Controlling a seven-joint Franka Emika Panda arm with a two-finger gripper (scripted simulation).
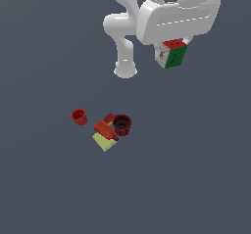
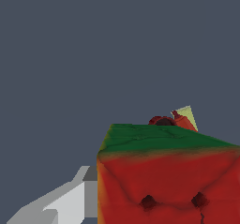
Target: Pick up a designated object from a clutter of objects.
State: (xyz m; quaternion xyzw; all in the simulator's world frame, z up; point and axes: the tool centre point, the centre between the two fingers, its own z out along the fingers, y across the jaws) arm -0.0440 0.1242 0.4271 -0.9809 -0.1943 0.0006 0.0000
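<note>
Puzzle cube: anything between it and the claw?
Nothing visible. The puzzle cube sits right under the claw, up away from the clutter; the wrist view shows one finger beside its red face.

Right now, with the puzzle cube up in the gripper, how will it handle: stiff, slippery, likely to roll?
The puzzle cube looks stiff: its edges stay straight in the gripper. Flat faces suggest it would sit, not roll, if set down. Its surface may be smooth, so it might slip or twist.

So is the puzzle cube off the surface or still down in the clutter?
Off the surface: the puzzle cube hangs under the hand, apart from the red cups.
</note>
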